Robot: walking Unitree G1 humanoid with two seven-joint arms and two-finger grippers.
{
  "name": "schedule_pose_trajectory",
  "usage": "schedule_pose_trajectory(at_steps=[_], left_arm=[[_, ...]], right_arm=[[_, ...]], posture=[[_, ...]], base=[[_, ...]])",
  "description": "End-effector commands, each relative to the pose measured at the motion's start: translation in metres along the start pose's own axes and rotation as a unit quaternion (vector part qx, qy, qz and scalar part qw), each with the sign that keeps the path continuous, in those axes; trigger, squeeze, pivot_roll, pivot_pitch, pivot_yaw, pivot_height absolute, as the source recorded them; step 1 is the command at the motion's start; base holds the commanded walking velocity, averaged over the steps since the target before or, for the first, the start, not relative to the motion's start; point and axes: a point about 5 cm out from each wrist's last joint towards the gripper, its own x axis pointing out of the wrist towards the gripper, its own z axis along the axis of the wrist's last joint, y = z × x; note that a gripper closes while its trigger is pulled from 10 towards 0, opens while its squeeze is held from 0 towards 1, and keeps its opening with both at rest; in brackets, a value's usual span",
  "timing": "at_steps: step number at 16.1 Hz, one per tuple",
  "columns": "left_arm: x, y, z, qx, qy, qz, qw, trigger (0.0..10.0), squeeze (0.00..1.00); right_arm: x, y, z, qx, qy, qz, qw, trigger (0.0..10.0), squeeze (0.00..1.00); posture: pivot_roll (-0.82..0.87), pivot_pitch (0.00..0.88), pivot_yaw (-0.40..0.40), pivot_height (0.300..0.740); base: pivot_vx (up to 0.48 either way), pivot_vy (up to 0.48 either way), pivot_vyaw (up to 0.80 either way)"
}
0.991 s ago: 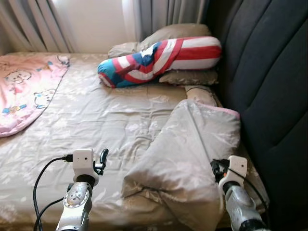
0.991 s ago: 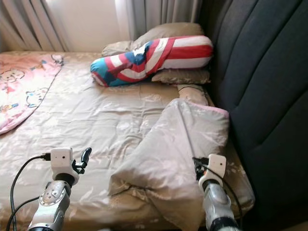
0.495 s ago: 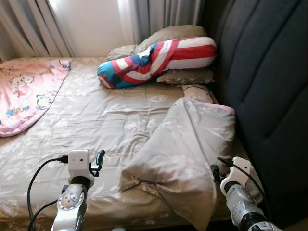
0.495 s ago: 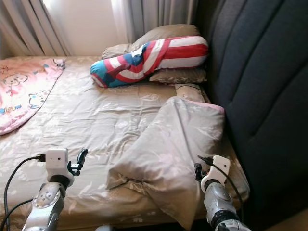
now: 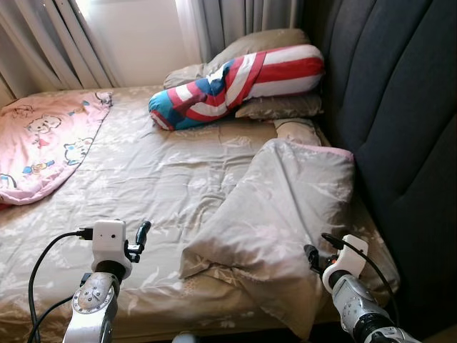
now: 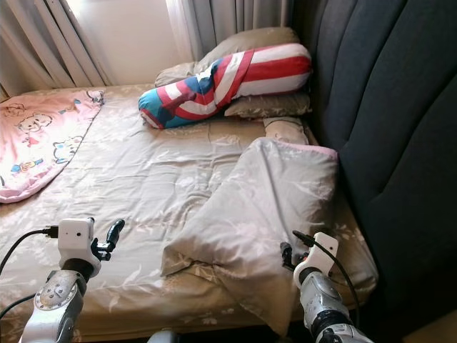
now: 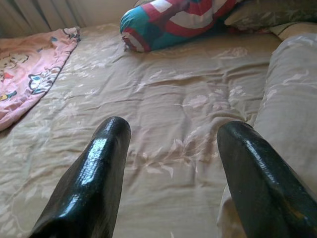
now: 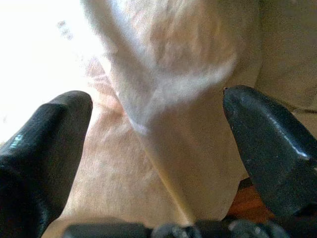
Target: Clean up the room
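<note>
Bed [image 5: 143,171]: folded blanket [image 5: 278,214] between spread right hand [image 8: 158,163]; left hand [image 7: 171,173] apart.

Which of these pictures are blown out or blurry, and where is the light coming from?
Eye views: sharp, daylight from the window behind the curtains, glare at the top left; the headboard is dark. Left wrist view: clear, sheen on the left claw fingers, open above the sheet. Right wrist view: washed out white on one side, the blanket soft and blurred between the open right claw fingers.
</note>
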Motion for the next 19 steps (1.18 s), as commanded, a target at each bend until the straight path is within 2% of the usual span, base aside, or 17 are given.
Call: schedule_pose_trajectory(at_steps=[1, 5, 8, 11, 13, 15, 16, 17, 18, 19], left_arm=[[-0.001, 0.001, 0.003, 0.002, 0.002, -0.005, 1.000, 10.0, 0.00], [-0.004, -0.001, 0.012, 0.003, -0.005, -0.010, 1.000, 10.0, 0.00], [-0.009, -0.004, 0.015, 0.001, -0.007, -0.011, 1.000, 10.0, 0.00], [-0.019, 0.000, 0.022, 0.003, -0.009, -0.009, 1.000, 10.0, 0.00], [-0.027, 0.002, 0.024, 0.010, -0.004, -0.012, 1.000, 10.0, 0.00], [-0.032, 0.002, 0.026, 0.011, -0.001, -0.012, 1.000, 10.0, 0.00], [-0.034, 0.002, 0.028, 0.012, 0.000, -0.012, 1.000, 10.0, 0.00], [-0.035, 0.002, 0.031, 0.013, 0.001, -0.014, 1.000, 10.0, 0.00], [-0.036, 0.001, 0.032, 0.015, 0.001, -0.016, 1.000, 10.0, 0.00], [-0.037, 0.001, 0.033, 0.016, 0.001, -0.016, 1.000, 10.0, 0.00]], right_arm=[[0.001, 0.004, -0.002, -0.006, 0.011, 0.009, 1.000, 10.0, 0.00], [0.001, 0.002, -0.002, -0.029, 0.019, 0.009, 0.999, 10.0, 0.00], [0.000, 0.004, -0.007, -0.024, 0.029, 0.022, 0.999, 10.0, 0.00], [0.000, 0.010, -0.014, -0.067, 0.046, 0.030, 0.996, 10.0, 0.00], [0.000, 0.015, -0.018, -0.070, 0.052, 0.037, 0.996, 10.0, 0.00], [-0.001, 0.018, -0.022, -0.101, 0.055, 0.042, 0.992, 10.0, 0.00], [0.000, 0.020, -0.021, -0.098, 0.050, 0.043, 0.993, 10.0, 0.00], [0.000, 0.022, -0.019, -0.093, 0.047, 0.047, 0.993, 8.0, 0.00], [0.001, 0.022, -0.019, -0.095, 0.047, 0.047, 0.993, 0.0, 0.00], [0.001, 0.023, -0.019, -0.096, 0.046, 0.048, 0.993, 0.0, 0.00]], posture=[[0.08, 0.047, 0.076, 0.660], [0.09, 0.078, 0.071, 0.660], [0.11, 0.093, 0.062, 0.660], [0.14, 0.147, 0.069, 0.660], [0.15, 0.170, 0.077, 0.660], [0.16, 0.185, 0.086, 0.660], [0.16, 0.194, 0.091, 0.660], [0.16, 0.204, 0.093, 0.660], [0.16, 0.209, 0.094, 0.660], [0.17, 0.212, 0.093, 0.660]], base=[[0.000, 0.000, 0.00], [0.000, 0.000, 0.00], [0.000, 0.000, 0.00], [0.000, 0.000, 0.00], [0.000, 0.000, 0.00], [0.000, 0.000, 0.00], [0.000, 0.000, 0.00], [0.000, 0.000, 0.00], [0.000, 0.000, 0.00], [0.000, 0.000, 0.00]])
